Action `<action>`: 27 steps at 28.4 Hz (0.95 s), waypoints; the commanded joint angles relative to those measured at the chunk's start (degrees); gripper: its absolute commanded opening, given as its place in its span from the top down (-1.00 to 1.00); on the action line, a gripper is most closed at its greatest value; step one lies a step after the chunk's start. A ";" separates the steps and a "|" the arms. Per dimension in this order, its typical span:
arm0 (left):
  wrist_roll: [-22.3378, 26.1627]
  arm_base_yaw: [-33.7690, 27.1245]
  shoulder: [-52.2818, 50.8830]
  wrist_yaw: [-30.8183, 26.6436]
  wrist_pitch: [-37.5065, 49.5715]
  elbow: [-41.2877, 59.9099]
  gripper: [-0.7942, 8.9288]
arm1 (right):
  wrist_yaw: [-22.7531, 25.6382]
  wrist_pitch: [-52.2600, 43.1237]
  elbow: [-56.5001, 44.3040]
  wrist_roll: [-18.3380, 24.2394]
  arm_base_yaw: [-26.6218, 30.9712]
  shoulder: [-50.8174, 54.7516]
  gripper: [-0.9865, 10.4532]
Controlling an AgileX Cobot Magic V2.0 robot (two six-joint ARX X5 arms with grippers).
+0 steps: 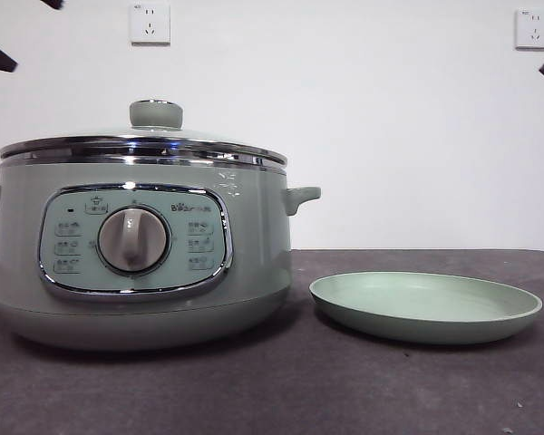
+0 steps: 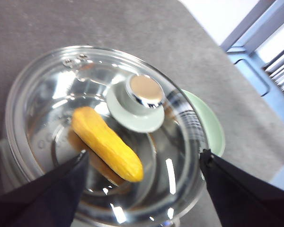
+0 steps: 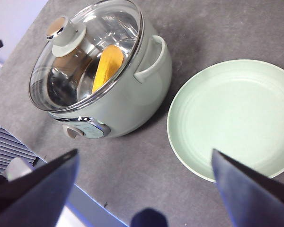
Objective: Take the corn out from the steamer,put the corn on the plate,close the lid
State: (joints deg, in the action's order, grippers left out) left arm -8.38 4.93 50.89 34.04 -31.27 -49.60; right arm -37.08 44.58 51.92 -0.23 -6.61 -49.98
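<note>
Resting on the dark grey desk (image 1: 281,390), the steamer (image 1: 136,263) stands with its lid (image 1: 145,145) seated square on the chrome rim, green knob uppermost. The corn (image 2: 107,143) lies inside the steamer on the metal floor of the pot, seen through the glass; it is untouched. The plate (image 1: 426,308) sits on the desk just beside the steamer, on the side of the handle, with nothing on it. The left gripper (image 2: 142,165) hangs above the lid, jaws spread wide to either side of it and holding nothing. The right gripper (image 3: 144,161) hangs high over the desk on the plate's side, jaws likewise wide apart and holding nothing. Two wall sockets (image 1: 150,23) show behind.
</note>
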 commanded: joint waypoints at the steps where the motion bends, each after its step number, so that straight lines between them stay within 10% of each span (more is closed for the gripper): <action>1: 1.09 3.41 2.51 -4.59 0.76 -2.64 -0.08 | 0.07 -0.17 0.11 -0.33 0.15 -0.07 -0.01; 11: 4.13 15.76 14.84 -22.34 1.01 -12.76 -0.07 | 0.07 -0.15 0.11 -0.35 0.15 -0.07 0.00; 24: 5.66 23.52 26.14 -30.18 3.80 -14.27 -0.05 | 0.15 -0.39 0.11 -0.33 0.15 -0.07 0.00; 27: 5.90 23.52 26.14 -30.99 3.78 -14.27 0.51 | 0.17 -0.39 0.11 -0.33 0.15 -0.07 0.00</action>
State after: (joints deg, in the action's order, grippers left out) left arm -3.33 28.21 76.79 3.29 -27.79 -63.77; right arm -36.93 44.51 51.92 -0.40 -6.61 -49.98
